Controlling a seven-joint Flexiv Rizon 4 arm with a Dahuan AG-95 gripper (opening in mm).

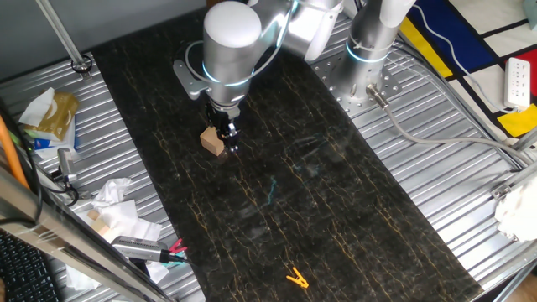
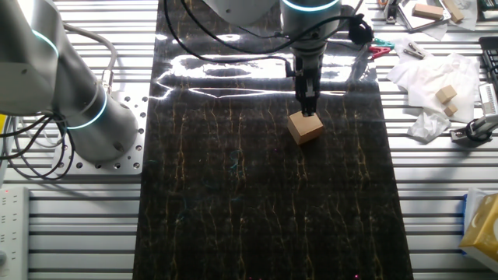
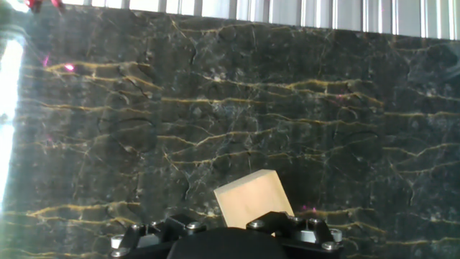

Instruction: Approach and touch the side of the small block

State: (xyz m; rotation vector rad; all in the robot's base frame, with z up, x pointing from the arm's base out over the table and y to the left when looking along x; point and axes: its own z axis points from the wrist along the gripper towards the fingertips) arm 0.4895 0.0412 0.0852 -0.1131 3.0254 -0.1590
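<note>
The small block [image 1: 214, 141] is a plain light-brown wooden cube lying on the dark marble mat [image 1: 319, 193]. My gripper [image 1: 228, 143] points down with its fingers together, and the tips are at the block's right side, touching or nearly so. In the other fixed view the gripper [image 2: 309, 109] stands just behind the block [image 2: 305, 127], at its top far edge. In the hand view the block [image 3: 251, 198] sits low and centre, partly hidden behind the gripper body [image 3: 226, 241]. The fingertips do not show there.
A yellow-orange clip [image 1: 295, 278] lies near the mat's front edge. Crumpled paper [image 2: 432, 78] with tiny pale blocks [image 2: 446, 95] and tools lies on the ribbed metal table beside the mat. The arm's base [image 2: 78, 117] stands on the other side.
</note>
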